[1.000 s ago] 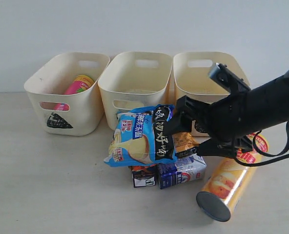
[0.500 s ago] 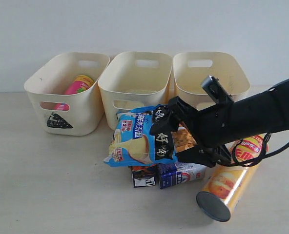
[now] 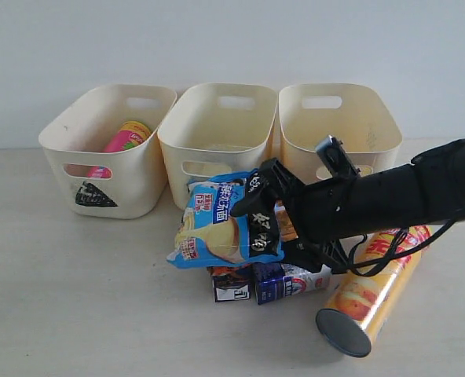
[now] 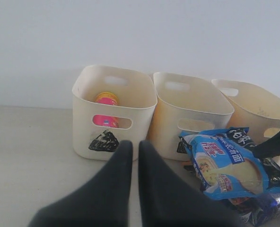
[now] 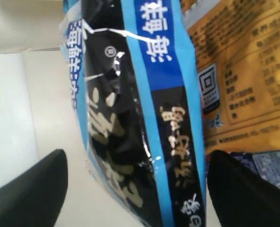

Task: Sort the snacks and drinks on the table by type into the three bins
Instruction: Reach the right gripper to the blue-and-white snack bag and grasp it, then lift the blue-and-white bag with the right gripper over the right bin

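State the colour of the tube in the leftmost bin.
Pink tube with a yellowish top, clearest in the left wrist view.

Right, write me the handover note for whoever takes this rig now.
Left gripper: shut, empty, clear of the pile.
Right gripper: open, jaws either side of the blue-black bag, not yet closed on it.
Done: pink tube in the triangle bin.
Left: blue-black bag atop the pile before the bins, orange-brown bag beneath it, blue-purple box and black-and-orange box at the bottom; yellow-orange tube lying on the table beside the pile. Nothing shows in the middle bin or right bin.
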